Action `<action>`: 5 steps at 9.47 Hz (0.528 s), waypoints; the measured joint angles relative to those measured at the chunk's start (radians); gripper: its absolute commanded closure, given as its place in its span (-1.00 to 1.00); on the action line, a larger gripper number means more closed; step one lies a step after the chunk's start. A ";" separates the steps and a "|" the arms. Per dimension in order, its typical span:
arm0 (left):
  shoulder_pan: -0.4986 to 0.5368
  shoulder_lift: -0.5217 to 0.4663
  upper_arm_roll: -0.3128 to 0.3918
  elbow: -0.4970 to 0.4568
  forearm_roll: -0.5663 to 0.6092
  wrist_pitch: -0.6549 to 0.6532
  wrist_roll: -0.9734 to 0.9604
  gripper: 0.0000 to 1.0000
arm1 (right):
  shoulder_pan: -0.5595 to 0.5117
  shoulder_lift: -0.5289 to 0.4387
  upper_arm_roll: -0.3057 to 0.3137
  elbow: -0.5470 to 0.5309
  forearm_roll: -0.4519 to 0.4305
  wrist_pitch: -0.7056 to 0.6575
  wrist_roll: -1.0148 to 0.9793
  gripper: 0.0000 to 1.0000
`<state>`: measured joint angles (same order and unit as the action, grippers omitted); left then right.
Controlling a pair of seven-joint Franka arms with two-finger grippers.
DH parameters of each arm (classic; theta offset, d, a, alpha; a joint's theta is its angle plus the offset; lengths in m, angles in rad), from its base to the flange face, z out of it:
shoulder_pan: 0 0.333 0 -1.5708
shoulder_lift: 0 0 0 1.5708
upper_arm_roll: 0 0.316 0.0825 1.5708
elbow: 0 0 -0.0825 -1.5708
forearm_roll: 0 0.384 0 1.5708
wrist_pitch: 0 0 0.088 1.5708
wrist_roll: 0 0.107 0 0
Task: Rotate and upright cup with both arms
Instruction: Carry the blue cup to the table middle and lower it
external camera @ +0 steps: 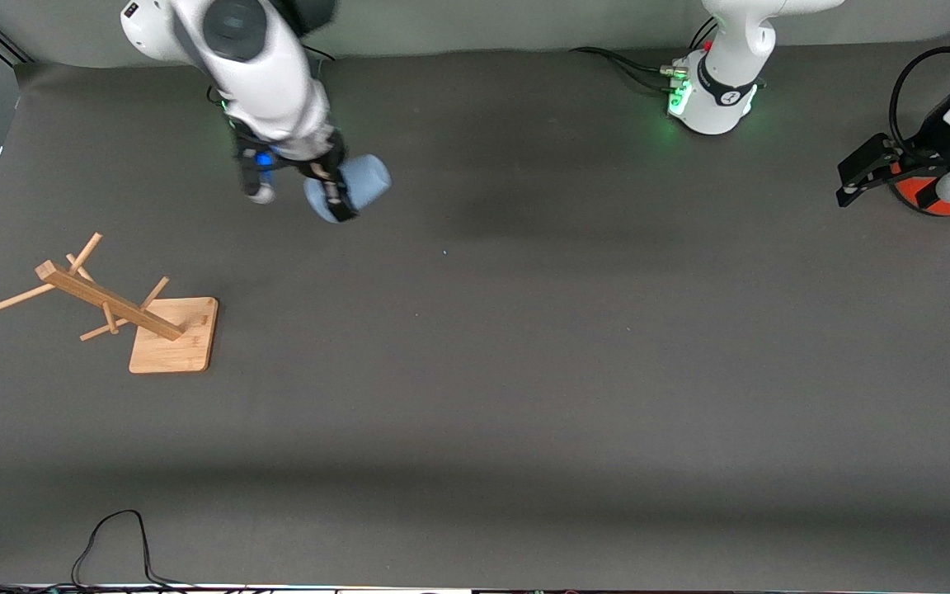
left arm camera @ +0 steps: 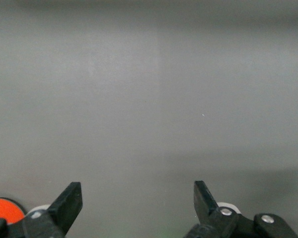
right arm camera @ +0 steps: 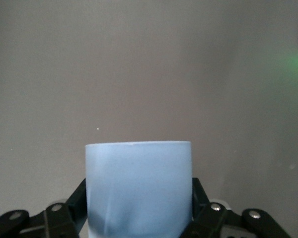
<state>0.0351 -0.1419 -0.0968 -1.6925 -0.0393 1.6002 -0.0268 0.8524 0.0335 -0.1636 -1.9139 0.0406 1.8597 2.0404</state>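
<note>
The pale blue cup (external camera: 364, 183) is held in the air on its side in my right gripper (external camera: 341, 195), which is shut on it over the table near the right arm's base. In the right wrist view the cup (right arm camera: 139, 183) fills the space between the black fingers (right arm camera: 74, 201) and points away from the camera. My left gripper (external camera: 848, 183) is open and empty at the left arm's end of the table, high above the mat. In the left wrist view its gripper (left arm camera: 136, 191) shows both fingers spread wide over bare grey mat.
A wooden rack with pegs (external camera: 104, 299) stands on a square wooden base (external camera: 186, 351) toward the right arm's end. An orange container (external camera: 933, 198) sits under the left arm's wrist and shows in the left wrist view (left arm camera: 1, 210). A black cable (external camera: 112, 536) loops at the front edge.
</note>
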 measured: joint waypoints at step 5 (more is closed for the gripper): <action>0.001 0.001 0.001 0.000 0.000 -0.002 0.000 -1.00 | 0.171 0.448 0.001 0.334 0.000 0.029 0.347 -0.08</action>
<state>0.0363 -0.1412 -0.0959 -1.6928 -0.0393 1.5987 -0.0268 1.0236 0.4816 -0.1624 -1.5804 0.0409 1.8887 2.3873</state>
